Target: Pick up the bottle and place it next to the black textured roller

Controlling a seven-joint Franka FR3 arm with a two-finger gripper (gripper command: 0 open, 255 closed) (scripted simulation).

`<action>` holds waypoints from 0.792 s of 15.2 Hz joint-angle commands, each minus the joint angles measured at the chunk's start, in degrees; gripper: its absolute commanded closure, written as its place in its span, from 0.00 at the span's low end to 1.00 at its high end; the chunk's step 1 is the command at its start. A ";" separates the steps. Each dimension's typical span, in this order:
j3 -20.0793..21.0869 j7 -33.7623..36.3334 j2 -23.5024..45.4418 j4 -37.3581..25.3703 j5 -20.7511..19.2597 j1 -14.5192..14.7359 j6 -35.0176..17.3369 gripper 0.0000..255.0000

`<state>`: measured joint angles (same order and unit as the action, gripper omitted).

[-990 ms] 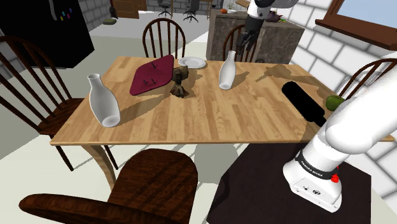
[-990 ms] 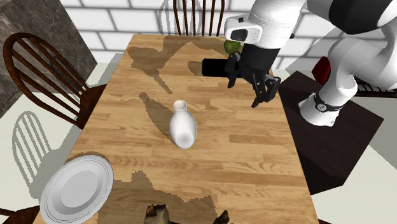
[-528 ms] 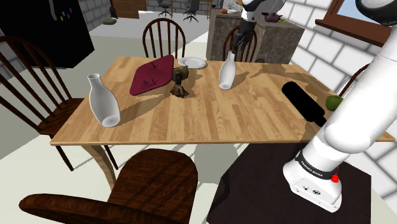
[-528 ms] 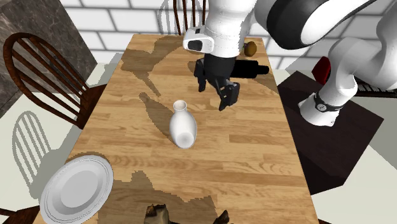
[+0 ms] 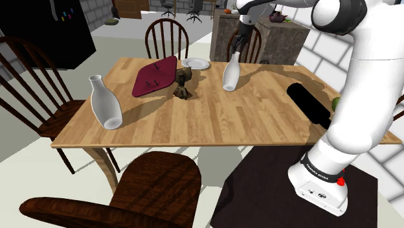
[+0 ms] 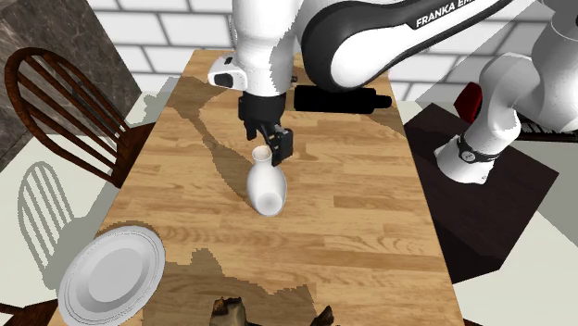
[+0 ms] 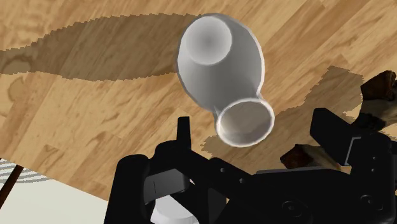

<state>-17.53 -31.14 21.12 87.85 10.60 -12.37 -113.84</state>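
Note:
A white bottle [image 5: 230,73] with a narrow neck stands upright on the wooden table [image 5: 213,120], near its far side. My black gripper [image 5: 237,50] hangs just above the bottle's mouth, open. In the second exterior view the gripper [image 6: 269,145] sits over the neck of the bottle [image 6: 266,188]. The wrist view looks down on the bottle [image 7: 222,63], its mouth lying between my gripper's [image 7: 257,132] spread fingers, which do not touch it. The black textured roller [image 5: 309,103] lies toward the shoulder view's right; it also lies behind my arm as the roller [image 6: 341,98].
A second, larger white bottle [image 5: 105,102] stands at the table's left end. A dark red mat [image 5: 155,74], a white plate [image 5: 195,63] and a dark figurine [image 5: 184,83] sit left of the target bottle. A green fruit [image 5: 340,103] lies by the roller. Wooden chairs [image 5: 169,35] ring the table.
My arm has swung from above the roller across the table to the bottle. The gripper now hangs over the bottle's mouth and has stayed open. The bottle has not moved.

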 commanded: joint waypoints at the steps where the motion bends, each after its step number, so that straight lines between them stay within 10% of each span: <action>1: 0.17 -0.39 1.44 -0.46 0.49 -0.28 -0.95 0.00; 12: 0.49 -0.80 3.00 1.54 1.13 -0.28 -4.42 0.00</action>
<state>-17.05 -31.94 24.11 89.37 11.72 -12.65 -118.24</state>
